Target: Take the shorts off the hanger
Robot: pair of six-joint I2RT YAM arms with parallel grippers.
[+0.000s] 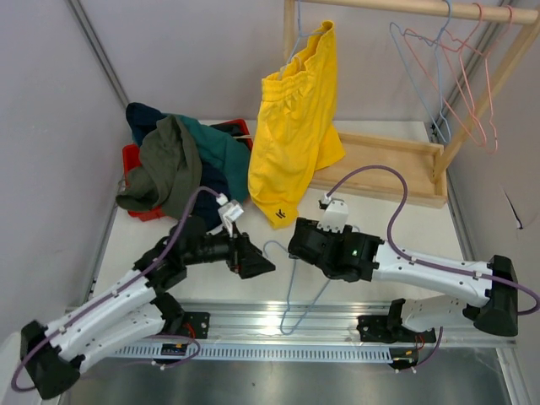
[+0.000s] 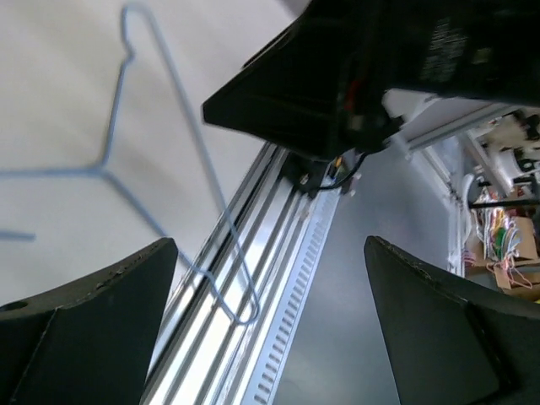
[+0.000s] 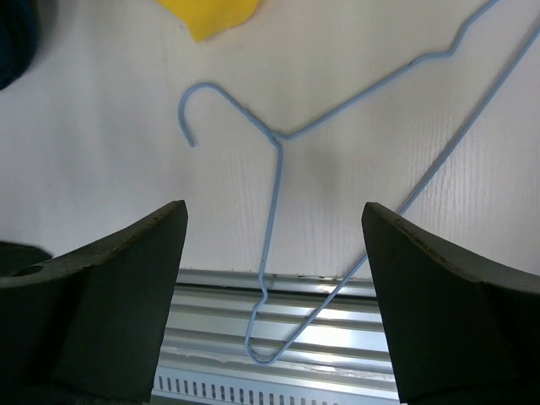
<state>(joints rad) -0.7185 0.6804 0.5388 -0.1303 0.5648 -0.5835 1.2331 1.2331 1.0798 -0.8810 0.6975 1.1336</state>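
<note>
Right arm [image 1: 422,270] low, outstretched, jaws wide above blue hanger [image 3: 277,194]

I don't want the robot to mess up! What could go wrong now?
The loose blue hanger lies partly over the metal rail by the arms, so a moving arm might snag it or knock it off. The yellow shorts hang from the wooden rack; a hard pull could tip it. The heaped shorts might slide off the red bin.
</note>
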